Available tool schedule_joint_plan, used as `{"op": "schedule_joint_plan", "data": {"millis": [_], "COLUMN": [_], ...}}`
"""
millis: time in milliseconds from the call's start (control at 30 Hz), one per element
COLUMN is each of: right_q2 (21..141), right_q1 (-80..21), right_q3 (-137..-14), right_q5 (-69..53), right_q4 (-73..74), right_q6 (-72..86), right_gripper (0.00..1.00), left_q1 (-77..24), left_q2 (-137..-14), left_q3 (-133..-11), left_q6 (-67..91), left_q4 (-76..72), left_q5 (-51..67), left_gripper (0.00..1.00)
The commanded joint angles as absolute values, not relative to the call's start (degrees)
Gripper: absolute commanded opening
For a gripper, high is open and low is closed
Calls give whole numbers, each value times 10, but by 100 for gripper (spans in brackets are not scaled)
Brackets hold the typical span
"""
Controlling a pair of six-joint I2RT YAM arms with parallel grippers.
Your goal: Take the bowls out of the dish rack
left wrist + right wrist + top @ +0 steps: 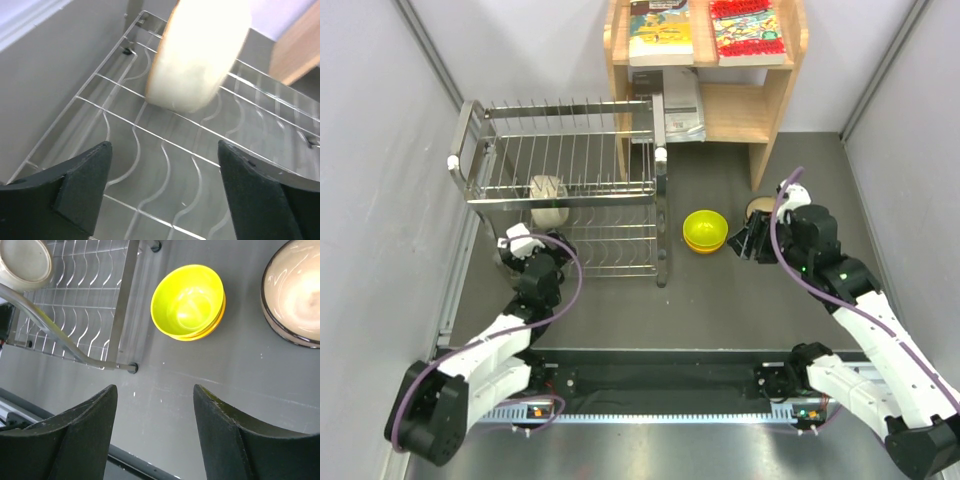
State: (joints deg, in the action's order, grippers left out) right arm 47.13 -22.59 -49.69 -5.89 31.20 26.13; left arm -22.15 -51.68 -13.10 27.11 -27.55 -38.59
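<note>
The steel wire dish rack [570, 160] stands at the back left. A cream-white bowl [547, 198] stands on edge in its slots, seen close in the left wrist view [200, 55]. My left gripper [525, 243] is open and empty at the rack's near left end, its jaws over the lower wire shelf [165, 145], short of the bowl. A yellow-green bowl [705, 228] sits nested in an orange bowl [214, 329] on the table right of the rack. A pinkish-brown bowl [295, 295] sits further right. My right gripper [742, 243] is open and empty above the table near these bowls. No teal bowl shows.
A wooden bookshelf [765, 110] with books stands behind the rack's right end. Grey walls close in on both sides. The rack's right foot [131, 367] stands just left of the stacked bowls. A black rail runs along the near table edge.
</note>
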Motion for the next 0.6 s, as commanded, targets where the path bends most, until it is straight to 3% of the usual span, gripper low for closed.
{"op": "schedule_joint_plan", "data": {"millis": [0,567], "right_q2": [464,466], "right_q1": [-225,-226], "right_q3": [-495,-438], "right_q5": [-69,-102], "right_q4": [287,237], "right_q6": [254,250], "right_gripper": [63,63], "left_q1": [-176,-79], "left_q2": [-572,-697], "left_q3": [-165,-196], "left_q6": [243,172], "left_q4": [-339,-481], "left_q5": [-370,-200], "left_gripper": [99,99]}}
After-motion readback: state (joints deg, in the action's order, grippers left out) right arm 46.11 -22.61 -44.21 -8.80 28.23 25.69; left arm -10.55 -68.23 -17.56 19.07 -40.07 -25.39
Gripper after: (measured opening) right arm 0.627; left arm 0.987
